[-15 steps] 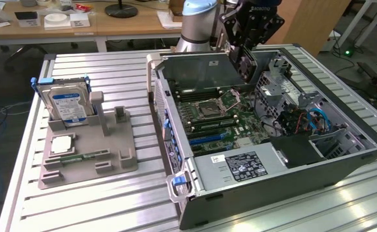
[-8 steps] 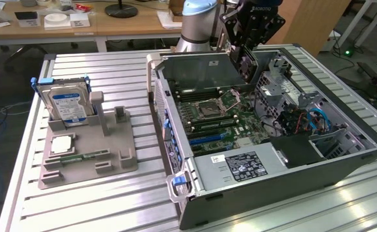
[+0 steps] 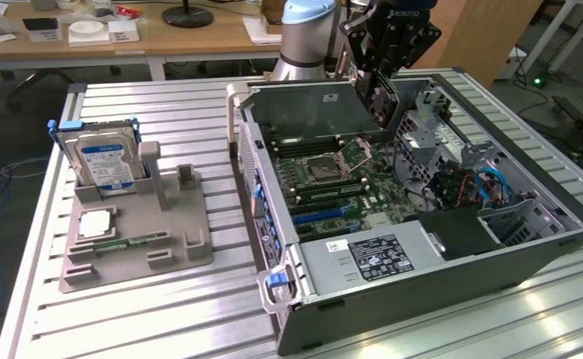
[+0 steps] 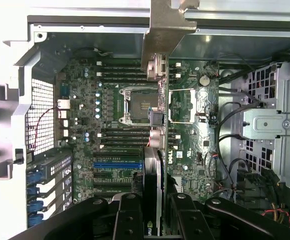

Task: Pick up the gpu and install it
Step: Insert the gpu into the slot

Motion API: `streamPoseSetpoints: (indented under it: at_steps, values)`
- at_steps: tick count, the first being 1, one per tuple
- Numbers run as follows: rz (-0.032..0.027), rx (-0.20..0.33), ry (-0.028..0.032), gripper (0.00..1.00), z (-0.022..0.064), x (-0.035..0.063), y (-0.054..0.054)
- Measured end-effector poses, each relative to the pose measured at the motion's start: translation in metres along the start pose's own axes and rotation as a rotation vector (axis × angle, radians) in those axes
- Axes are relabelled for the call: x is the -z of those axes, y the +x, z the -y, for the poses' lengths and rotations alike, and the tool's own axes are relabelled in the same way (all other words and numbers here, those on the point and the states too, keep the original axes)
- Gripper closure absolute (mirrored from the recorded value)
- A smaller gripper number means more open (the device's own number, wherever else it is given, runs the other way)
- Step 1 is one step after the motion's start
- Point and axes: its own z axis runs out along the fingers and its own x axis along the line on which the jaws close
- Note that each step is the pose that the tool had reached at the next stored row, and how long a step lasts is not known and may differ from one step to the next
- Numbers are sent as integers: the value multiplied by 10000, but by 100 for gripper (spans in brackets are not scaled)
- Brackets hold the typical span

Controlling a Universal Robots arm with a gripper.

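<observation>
The gpu [image 3: 382,101] hangs edge-down above the back part of the open computer case [image 3: 421,273], near the raised metal side panel [image 3: 306,105]. My gripper [image 3: 386,67] is shut on its upper edge. In the wrist view the gpu [image 4: 153,165] is seen edge-on as a dark strip running over the motherboard [image 4: 85,100], with its silvery metal bracket [image 4: 165,30] at the far end. The black fingers [image 4: 127,215] of my gripper [image 4: 153,202] clamp it from both sides. A blue card slot [image 4: 116,164] lies on the board beside the card's line.
A grey holder [image 3: 136,258] stands on the slatted table at the exterior view's left with a blue-labelled hard drive [image 3: 106,164], a processor [image 3: 96,223] and a green memory stick [image 3: 126,243]. Inside the case are the processor socket [image 3: 326,168], cables [image 3: 476,187] and the power supply [image 3: 376,254].
</observation>
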Motion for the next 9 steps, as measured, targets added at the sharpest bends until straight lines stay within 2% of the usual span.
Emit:
streamPoseSetpoints:
  at_steps: [9]
  values:
    - [-13, 426, -1, 73, 0, 0, 0]
